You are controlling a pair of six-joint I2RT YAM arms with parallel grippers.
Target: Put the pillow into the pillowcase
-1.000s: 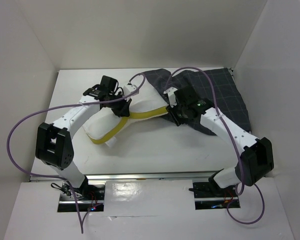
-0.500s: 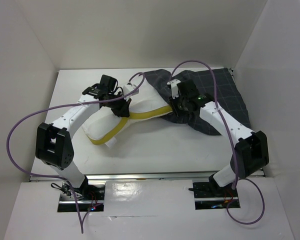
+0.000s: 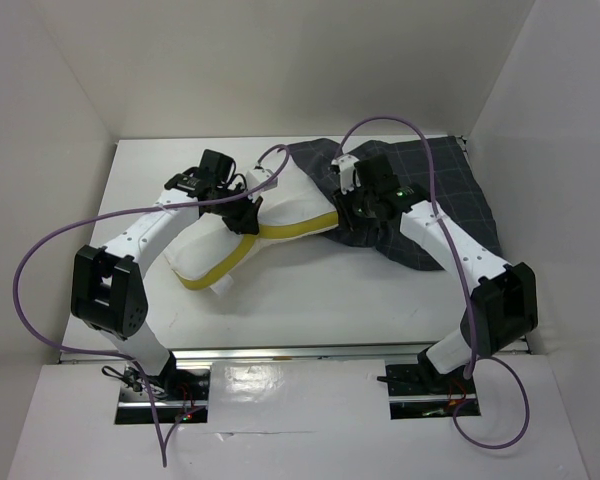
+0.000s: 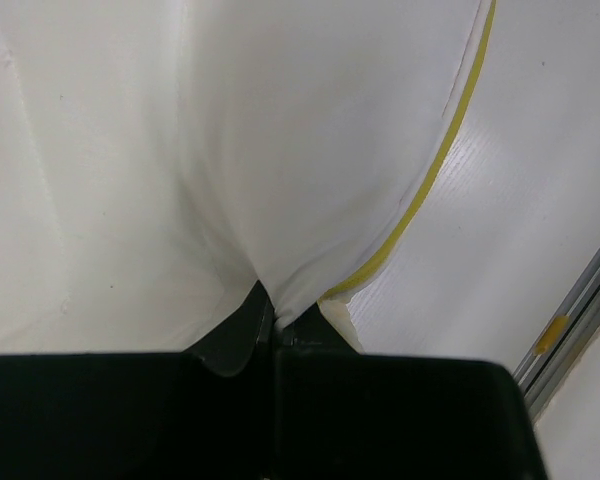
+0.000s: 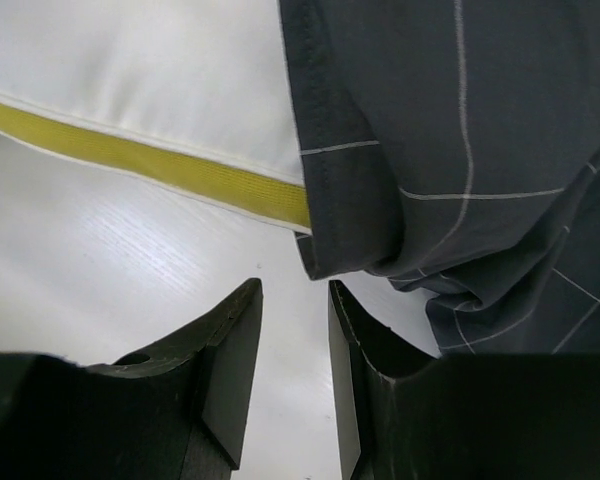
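The white pillow with its yellow band lies left of centre on the table. Its right end is tucked under the edge of the dark grid-patterned pillowcase. My left gripper is shut on a pinch of the pillow's white cloth, and its jaws meet on the fold. My right gripper hovers at the pillowcase's left hem. In the right wrist view the gripper is open and holds nothing, just below the hem of the pillowcase where it overlaps the pillow.
White walls close in the table on the left, back and right. A metal rail runs along the near edge. Purple cables loop off both arms above the cloth.
My right gripper has moved a little up and left, closer to the pillowcase's hem over the pillow. The left gripper and the pillow have stayed put.
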